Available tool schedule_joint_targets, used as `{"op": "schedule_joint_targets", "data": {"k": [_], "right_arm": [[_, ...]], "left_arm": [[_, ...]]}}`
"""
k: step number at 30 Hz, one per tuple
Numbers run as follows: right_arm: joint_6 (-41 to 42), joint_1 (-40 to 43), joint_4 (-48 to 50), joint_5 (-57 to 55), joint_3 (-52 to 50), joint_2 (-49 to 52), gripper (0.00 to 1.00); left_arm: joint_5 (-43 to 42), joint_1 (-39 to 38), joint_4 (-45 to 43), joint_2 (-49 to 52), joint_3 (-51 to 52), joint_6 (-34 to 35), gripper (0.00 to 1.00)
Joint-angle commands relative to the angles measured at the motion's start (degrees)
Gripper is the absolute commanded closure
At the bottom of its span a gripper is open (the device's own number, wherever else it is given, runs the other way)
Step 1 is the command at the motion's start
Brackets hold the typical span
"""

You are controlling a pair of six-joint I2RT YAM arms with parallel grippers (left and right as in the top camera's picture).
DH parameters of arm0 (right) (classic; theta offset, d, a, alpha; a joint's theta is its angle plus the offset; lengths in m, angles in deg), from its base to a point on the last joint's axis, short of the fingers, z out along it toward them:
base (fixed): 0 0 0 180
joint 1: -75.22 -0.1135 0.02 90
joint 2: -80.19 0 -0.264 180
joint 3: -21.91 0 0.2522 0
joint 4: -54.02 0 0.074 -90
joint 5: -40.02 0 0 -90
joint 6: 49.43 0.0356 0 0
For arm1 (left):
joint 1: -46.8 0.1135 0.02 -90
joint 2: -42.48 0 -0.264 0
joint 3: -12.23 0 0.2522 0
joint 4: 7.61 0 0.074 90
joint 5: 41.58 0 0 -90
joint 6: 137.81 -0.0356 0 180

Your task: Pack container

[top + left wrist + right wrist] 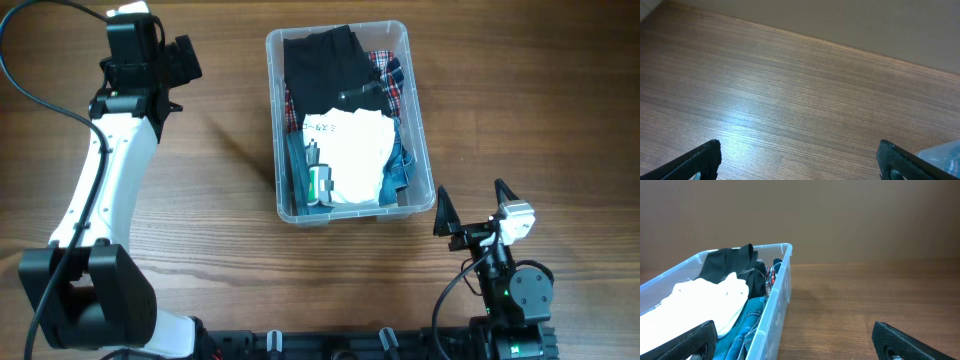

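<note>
A clear plastic container [273,120] sits at the middle of the wooden table, filled with clothes: a black garment [325,70], a white shirt [352,150], red plaid cloth [393,75] and blue denim [402,165]. My left gripper [188,60] hovers at the far left, open and holding nothing; its wrist view has only bare wood between the fingertips [705,155]. My right gripper [472,203] stands open just off the container's near right corner. In the right wrist view, the container [779,285], white shirt [705,297] and denim [747,322] lie ahead on the left.
A small green-and-white item [320,182] is tucked at the container's near left side. A corner of the container [946,154] shows at the left wrist view's lower right. Wood table [180,200] surrounds the container.
</note>
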Motion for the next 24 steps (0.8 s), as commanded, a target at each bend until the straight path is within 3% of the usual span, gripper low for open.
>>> {"op": "schedule_joint_targets", "data": {"k": [1,24], "right_arm": [[1.4,-0.1,0.2,0.9,-0.1,-0.8,0.0],[1.4,-0.1,0.2,0.9,-0.1,-0.8,0.0]], "left_arm": [[0.1,0.2,-0.1,0.3,0.2,-0.7,0.0],[-0.1,0.1,0.8,-0.6,0.3,-0.7,0.0]]}}
